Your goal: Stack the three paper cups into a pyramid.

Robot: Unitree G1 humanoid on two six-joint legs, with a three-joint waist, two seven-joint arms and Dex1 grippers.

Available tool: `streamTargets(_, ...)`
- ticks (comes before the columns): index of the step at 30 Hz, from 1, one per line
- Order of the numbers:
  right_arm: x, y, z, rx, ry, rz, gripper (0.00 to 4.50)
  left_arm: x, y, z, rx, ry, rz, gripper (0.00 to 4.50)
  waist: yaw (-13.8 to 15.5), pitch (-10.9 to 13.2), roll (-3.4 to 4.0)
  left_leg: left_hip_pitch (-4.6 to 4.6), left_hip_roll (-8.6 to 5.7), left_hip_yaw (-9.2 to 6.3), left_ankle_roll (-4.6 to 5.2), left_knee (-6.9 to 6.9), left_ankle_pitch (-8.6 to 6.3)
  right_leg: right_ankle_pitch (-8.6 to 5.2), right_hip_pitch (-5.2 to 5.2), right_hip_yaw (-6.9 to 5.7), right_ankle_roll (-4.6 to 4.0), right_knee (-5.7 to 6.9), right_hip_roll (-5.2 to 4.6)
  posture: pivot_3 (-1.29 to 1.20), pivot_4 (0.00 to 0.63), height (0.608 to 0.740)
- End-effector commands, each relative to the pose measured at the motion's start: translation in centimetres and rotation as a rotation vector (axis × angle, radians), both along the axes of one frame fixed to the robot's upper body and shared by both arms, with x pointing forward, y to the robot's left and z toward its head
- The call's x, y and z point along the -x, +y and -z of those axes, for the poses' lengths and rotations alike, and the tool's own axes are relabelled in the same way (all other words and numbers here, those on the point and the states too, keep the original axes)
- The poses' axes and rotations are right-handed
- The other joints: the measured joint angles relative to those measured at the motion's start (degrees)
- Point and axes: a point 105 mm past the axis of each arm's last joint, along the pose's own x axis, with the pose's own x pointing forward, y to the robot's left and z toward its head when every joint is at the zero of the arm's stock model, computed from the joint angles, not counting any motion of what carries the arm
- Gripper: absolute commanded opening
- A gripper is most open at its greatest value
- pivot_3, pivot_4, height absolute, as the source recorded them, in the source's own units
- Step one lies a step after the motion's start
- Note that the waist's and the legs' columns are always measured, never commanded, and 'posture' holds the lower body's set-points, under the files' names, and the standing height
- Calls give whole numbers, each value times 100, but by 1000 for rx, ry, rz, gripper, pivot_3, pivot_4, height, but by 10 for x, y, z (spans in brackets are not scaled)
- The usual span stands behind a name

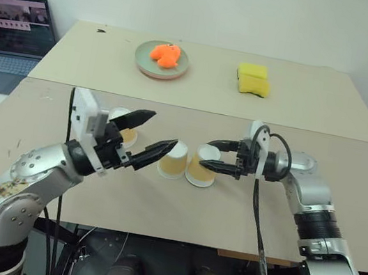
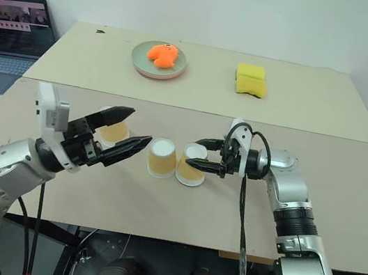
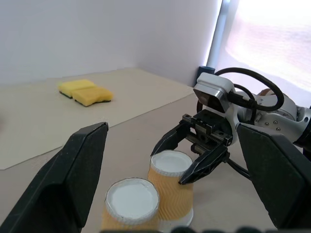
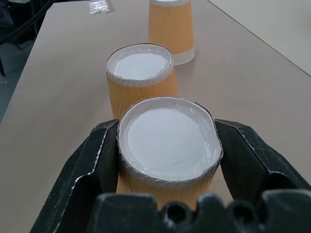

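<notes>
Beige table (image 1: 338, 227), laptop (image 1: 14, 31) far left. Left gripper (image 1: 143, 134) fully spread, holding nothing, over one inverted paper cup (image 2: 114, 131). Middle cup (image 1: 173, 160) and right cup (image 1: 202, 166) stand inverted, touching; right gripper (image 1: 211, 153) clamps the right cup. Behind: plate (image 1: 144, 61) holding an orange object (image 1: 165, 54), then yellow sponges (image 1: 253, 79).

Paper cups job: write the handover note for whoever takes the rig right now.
Right gripper: shut on the right-hand paper cup, which stands upside down on the table.
Left gripper: open, empty, hanging above the table left of the cups.
Middle cup: upside down, beside the gripped one, touching or nearly so.
Third cup: upside down, apart, behind the left gripper's fingers.
Done: two base cups set side by side.
Left: release the gripped cup, place the third on top.
</notes>
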Motion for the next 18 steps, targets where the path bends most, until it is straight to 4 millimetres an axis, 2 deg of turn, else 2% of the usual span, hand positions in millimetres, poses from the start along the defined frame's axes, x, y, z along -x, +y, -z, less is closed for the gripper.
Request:
streamTargets(1,-2,-1,-11,-6,-47,-5,2711,15,3,3,-32,8,18,4500,3,0,0,0,0,0,-2,0,1,0,0,0,0,1,0,0,150,673)
streamTargets(5,-2,-1,-11,-7,-48,-4,2711,24,11,17,-56,71,14,4500,3,1,2,0,0,0,-2,0,1,-1,-1,0,-2,3,-1,0,150,673)
streamTargets(9,-3,-2,-11,-11,-51,4,2711,21,22,25,-81,94,-29,4500,17,2,3,0,0,-2,-3,0,1,-2,-1,-4,-4,4,-1,0,150,673)
streamTargets(18,-7,-3,-12,-20,-66,19,2711,15,22,24,-88,72,-34,4500,10,2,3,0,-1,-1,-3,0,0,-2,0,-3,-5,3,-1,0,150,673)
